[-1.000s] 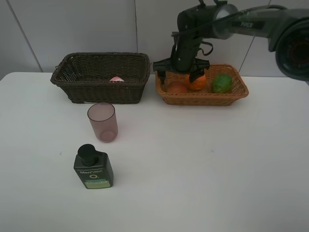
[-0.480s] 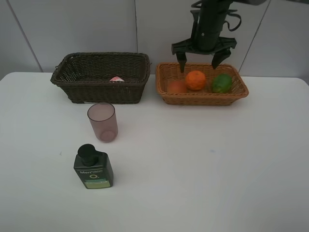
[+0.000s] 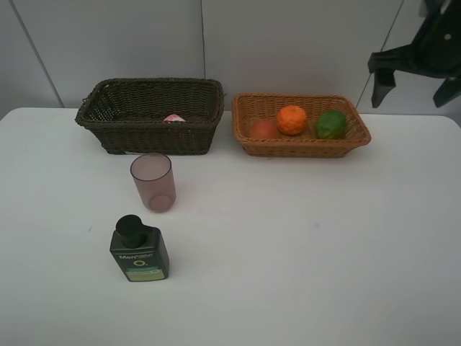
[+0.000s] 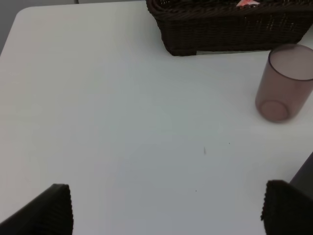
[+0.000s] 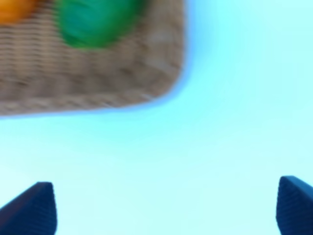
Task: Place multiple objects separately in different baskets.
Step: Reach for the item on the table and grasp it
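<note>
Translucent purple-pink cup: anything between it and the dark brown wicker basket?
Nothing visible. The translucent purple-pink cup stands upright just in front of the front wall of the dark brown wicker basket; the dark green pump bottle sits nearer the camera, off that path.

High exterior camera looking down across the whole white tabletop [image 3: 302, 238], left wrist camera looking low and near at the dark brown basket [image 4: 230, 29] and purple-pink cup [image 4: 283, 83], right wrist camera looking down, close and blurred, at the light tan basket [image 5: 98, 83] and green fruit [image 5: 95, 22], all four also showing in the high view.
</note>
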Motion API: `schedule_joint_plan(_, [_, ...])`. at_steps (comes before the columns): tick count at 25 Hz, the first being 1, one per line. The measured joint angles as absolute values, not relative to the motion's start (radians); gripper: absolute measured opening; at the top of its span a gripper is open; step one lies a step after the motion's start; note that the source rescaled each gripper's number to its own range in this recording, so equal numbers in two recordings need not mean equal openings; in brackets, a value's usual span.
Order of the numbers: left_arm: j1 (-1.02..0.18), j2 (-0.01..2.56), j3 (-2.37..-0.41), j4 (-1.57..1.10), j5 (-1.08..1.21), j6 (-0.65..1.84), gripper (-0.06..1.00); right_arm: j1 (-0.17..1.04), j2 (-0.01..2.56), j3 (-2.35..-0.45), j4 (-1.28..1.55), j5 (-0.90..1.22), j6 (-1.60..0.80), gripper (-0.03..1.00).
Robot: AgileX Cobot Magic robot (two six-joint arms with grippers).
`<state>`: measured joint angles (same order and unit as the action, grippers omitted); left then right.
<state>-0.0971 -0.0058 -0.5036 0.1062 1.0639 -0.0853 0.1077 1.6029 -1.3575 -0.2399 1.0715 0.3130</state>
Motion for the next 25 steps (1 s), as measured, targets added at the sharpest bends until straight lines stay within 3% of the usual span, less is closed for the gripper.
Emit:
schedule_joint_plan(6, [-0.097, -0.006, -0.504, 0.106, 1.064, -0.085, 1.0, 0.042, 1.162, -1.047, -0.231, 0.976, 0.274, 0.96])
schedule_joint_plan(13, [-0.097, -0.006, -0.504, 0.106, 1.064, -0.085, 1.0, 0.042, 0.679, -0.835, -0.092, 1.054, 0.157, 0.96])
schedule_joint_plan(25, [-0.097, -0.006, -0.504, 0.106, 1.064, -0.085, 1.0, 0.042, 0.203, -0.719, -0.072, 1.158, 0.145, 0.96])
